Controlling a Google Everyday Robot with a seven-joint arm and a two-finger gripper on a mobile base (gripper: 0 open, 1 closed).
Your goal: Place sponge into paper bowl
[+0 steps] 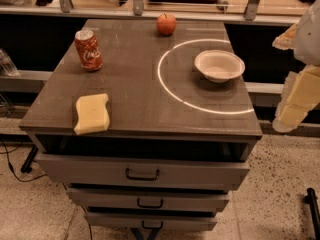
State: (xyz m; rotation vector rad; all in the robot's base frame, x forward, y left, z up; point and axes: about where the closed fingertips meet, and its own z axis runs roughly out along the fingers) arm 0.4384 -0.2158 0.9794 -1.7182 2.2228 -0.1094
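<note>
Start at the left: the sponge (92,114) lies flat on the front left corner of the bench (135,84), its near edge right at the lip, and nothing is touching it, so you are at the very first step, with the pick not yet made. Behind it a red soda can (88,49) stands upright, apart from the sponge, so it should not crowd your approach. Further along, an apple (166,24) sits near the back edge. The paper bowl (219,65) is upright toward the right side, inside a bright ring marked on the top, and looks empty. The tool (299,96) hangs off the bench's right edge, beside and clear of the bowl and well apart from the sponge. Your next move probably calls for a long reach across the bowl to the front left corner, then a descent over the sponge. The tool is cut off by the frame edge, but it is open, and the arm behind it is out of view.
</note>
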